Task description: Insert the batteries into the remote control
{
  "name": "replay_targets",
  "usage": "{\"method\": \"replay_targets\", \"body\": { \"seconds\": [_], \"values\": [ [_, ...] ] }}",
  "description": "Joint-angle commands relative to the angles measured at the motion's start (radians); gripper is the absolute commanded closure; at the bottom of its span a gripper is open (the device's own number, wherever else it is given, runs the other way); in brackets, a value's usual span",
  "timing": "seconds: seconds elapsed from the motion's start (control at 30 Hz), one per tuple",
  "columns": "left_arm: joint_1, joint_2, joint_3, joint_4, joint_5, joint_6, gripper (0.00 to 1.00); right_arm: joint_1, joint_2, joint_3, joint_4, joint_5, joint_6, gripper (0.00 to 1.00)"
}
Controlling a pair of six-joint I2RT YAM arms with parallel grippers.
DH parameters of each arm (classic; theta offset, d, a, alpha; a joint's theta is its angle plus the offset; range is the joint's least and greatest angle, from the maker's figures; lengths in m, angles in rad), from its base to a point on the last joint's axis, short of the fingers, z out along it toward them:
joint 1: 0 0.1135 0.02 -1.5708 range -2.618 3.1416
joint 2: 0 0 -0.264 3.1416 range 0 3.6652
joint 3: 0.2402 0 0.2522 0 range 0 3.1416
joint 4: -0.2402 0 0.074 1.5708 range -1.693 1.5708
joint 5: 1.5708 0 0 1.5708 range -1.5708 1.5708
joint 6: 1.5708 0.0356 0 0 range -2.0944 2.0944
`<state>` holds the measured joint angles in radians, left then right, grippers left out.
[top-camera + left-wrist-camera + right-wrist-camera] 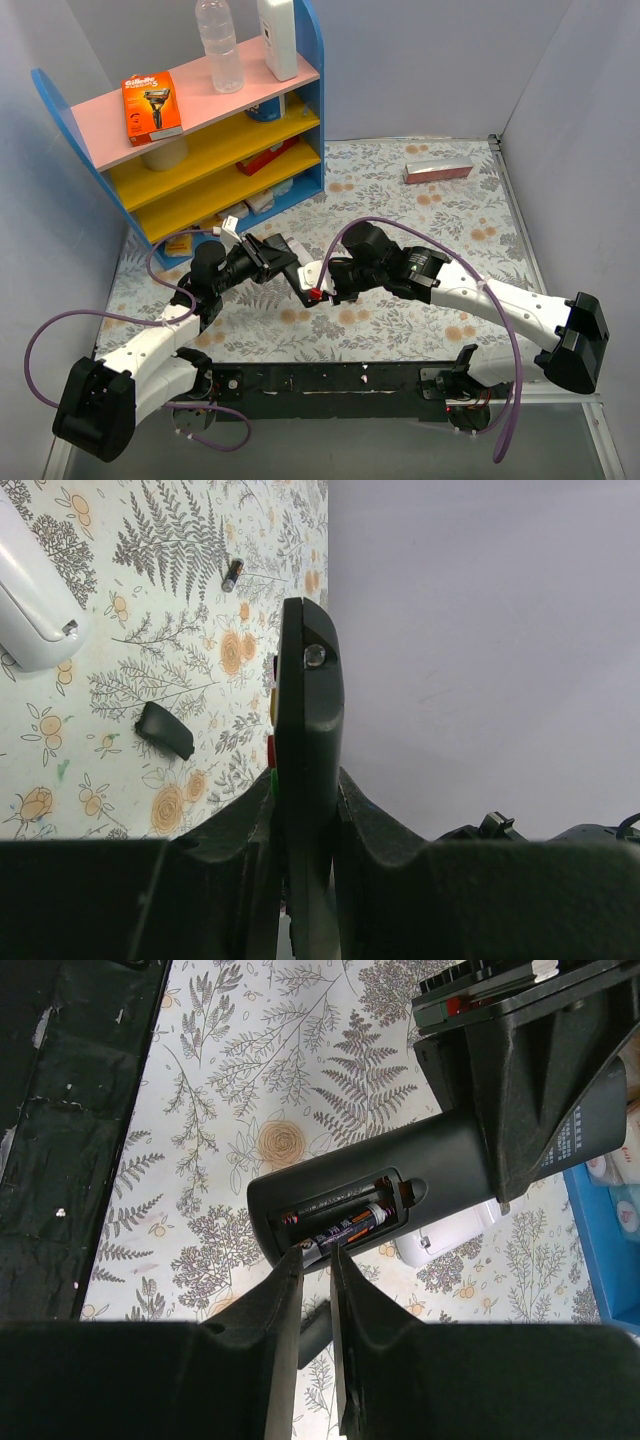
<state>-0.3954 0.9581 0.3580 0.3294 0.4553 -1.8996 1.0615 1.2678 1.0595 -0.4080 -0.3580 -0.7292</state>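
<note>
Remote: centre frame, clamped tight by left gripper. Battery: lying in its open bay, one end at right gripper tips. The jaws are a slit apart; whether they hold it is unclear. Risks: a skewed push pops it out; a hard press twists Remote in the clamp.

Remote middle hidden inside left hand; battery end behind right hand, possibly gripped.
</note>
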Motion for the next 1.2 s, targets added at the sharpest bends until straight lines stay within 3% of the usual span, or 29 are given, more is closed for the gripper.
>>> {"method": "replay_targets", "body": {
  "seconds": [0.0, 0.63, 0.83, 1.17],
  "values": [
    [0.003, -0.005, 0.044, 0.031, 0.028, 0.005, 1.00, 0.002, 0.012, 0.045, 0.032, -0.002, 0.011, 0.77],
    [0.003, -0.024, 0.052, 0.048, 0.048, -0.016, 1.00, 0.002, 0.067, 0.020, 0.087, 0.050, 0.073, 0.83],
    [0.003, -0.028, 0.053, 0.077, 0.080, 0.007, 1.00, 0.002, 0.096, 0.042, 0.081, 0.048, 0.097, 0.89],
    [0.003, -0.067, 0.076, 0.131, 0.141, 0.132, 1.00, -0.003, 0.189, 0.146, -0.015, -0.009, 0.223, 0.85]
  ]
}}
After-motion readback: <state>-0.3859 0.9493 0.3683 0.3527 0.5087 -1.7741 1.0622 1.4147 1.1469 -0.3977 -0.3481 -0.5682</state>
